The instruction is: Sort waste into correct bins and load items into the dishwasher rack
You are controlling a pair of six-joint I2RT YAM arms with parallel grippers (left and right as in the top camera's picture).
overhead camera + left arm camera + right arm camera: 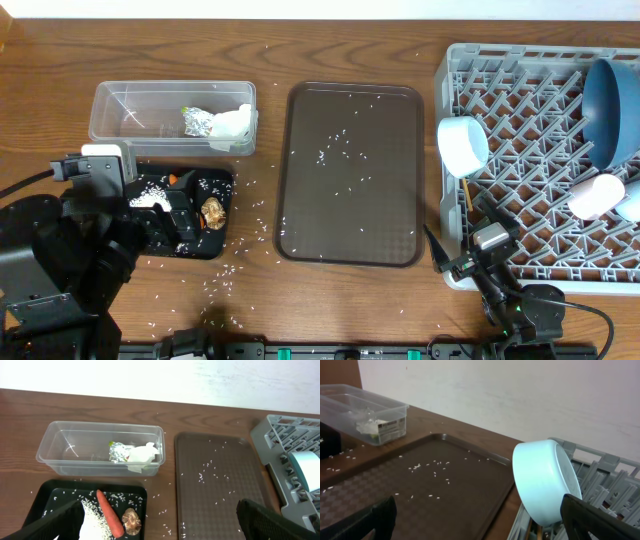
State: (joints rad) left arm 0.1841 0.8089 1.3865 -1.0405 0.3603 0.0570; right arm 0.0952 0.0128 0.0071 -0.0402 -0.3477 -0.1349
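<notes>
1. A wooden table (330, 50) fills the frame.
2. At the upper left stands a clear tub (172, 86), with a black tray (225, 228) just below it.
3. A brown serving tray (390, 180) lies in the centre.
4. A grey rack (447, 62) sits at the right.
5. Rice grains (235, 268) are scattered on the wood between the two trays.

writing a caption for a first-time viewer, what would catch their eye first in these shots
Probably the grey dishwasher rack at the right edge, holding a large dark-blue dish and a white bowl tipped on its side by the rack's left wall. Next comes the brown serving tray in the middle, sprinkled with loose white rice. The orange carrot on the black tray at front left also stands out.
</notes>
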